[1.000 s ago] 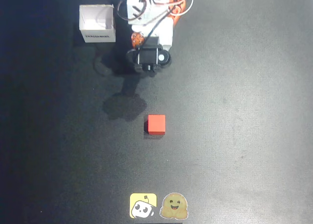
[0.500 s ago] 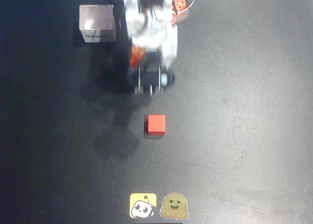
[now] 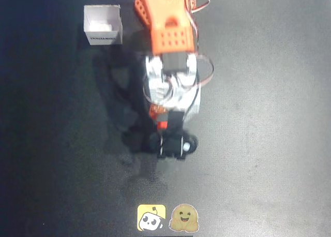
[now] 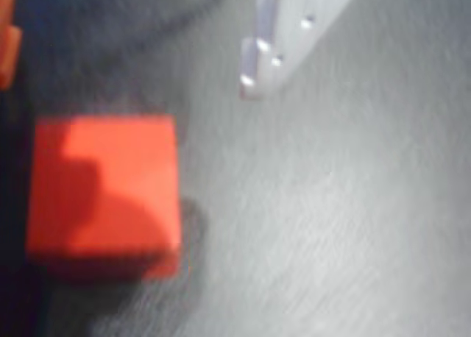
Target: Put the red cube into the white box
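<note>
1. The red cube (image 4: 103,193) is showing bright red-orange at the wrist view's left
2. The white box (image 3: 103,25) is sitting upper left overhead, white with dark print
3. The table (image 3: 258,118) is looking black
4. Two stickers (image 3: 168,218), yellow and tan, are lying at bottom centre

black table (image 3: 269,118), white box (image 3: 103,25), red cube (image 4: 103,193) (blurred)

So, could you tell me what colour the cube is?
Bright red-orange; the red cube shows best in the wrist view.
</note>
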